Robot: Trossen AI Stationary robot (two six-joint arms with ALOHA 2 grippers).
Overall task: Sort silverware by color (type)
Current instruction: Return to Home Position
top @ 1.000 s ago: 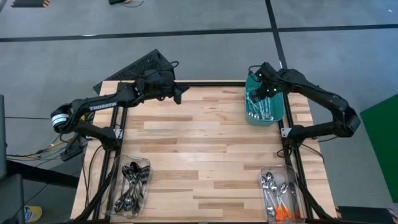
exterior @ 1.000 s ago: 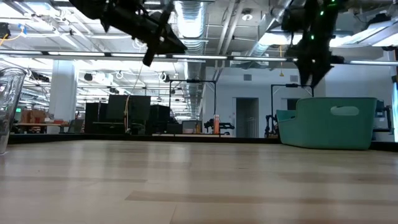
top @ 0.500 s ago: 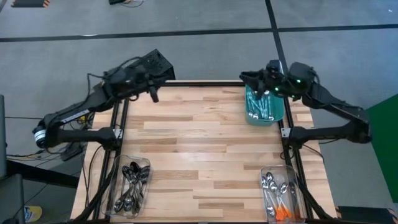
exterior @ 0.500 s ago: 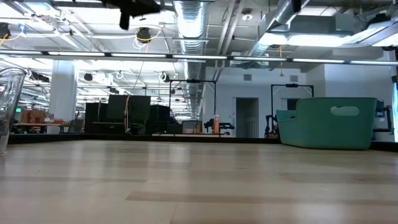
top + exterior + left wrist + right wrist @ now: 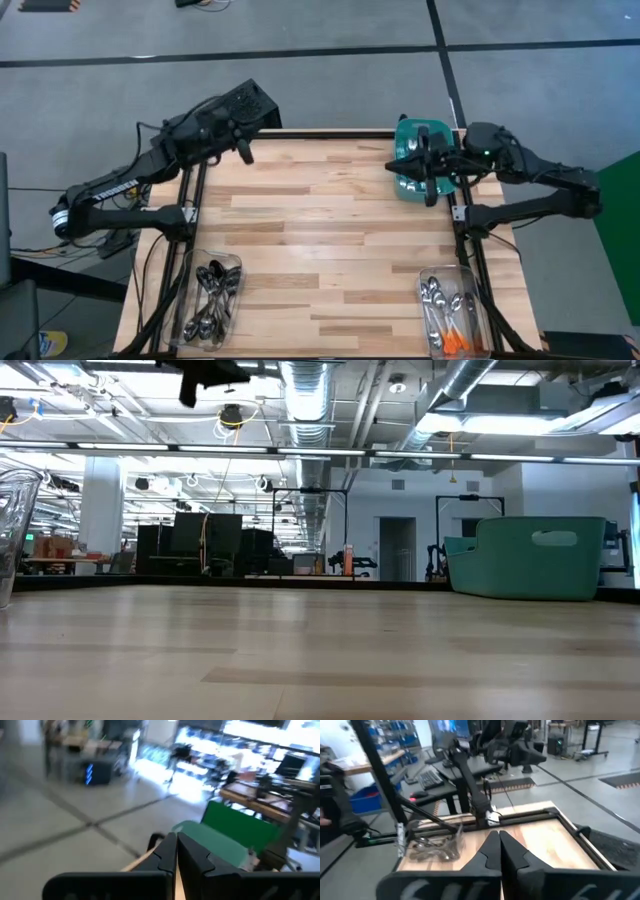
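Note:
The silverware lies in three containers. Several spoons are in the teal tub at the table's far right. Dark-handled spoons fill a clear bin at the near left. Spoons with orange handles fill a clear bin at the near right. My left gripper hangs shut and empty, high over the far left corner, its fingertips together in the left wrist view. My right gripper is shut and empty above the tub's left side, pointing level across the table.
The wooden table has a dark frame along its left and right edges. In the low view the teal tub stands at the right, a clear bin's wall at the left, and my left gripper shows at the top.
My right gripper has risen from above the teal tub and tipped from pointing down to about level, then swung over the tub's left side. My left gripper has drawn back toward the far left corner and gone up, almost out of the low view.

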